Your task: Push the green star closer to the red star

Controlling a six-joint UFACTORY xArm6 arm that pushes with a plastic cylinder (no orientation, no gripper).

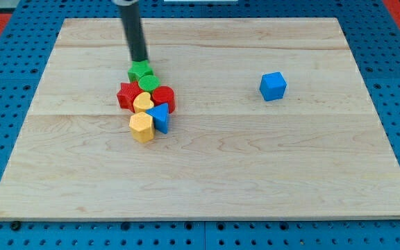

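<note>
My tip point(139, 61) stands at the upper edge of a tight cluster of blocks left of the board's middle. It touches or nearly touches the green star point(138, 70), the topmost block. Just below the green star lies a round green block point(146, 84). The red star point(127, 96) sits at the cluster's left, close to the green star. A red block point(164, 97) is on the cluster's right.
The cluster also holds a yellow heart point(142, 103), a yellow hexagonal block point(142, 127) and a blue triangular block point(161, 117). A blue cube point(273, 86) stands alone at the right. The wooden board point(255, 173) lies on a blue pegboard surface.
</note>
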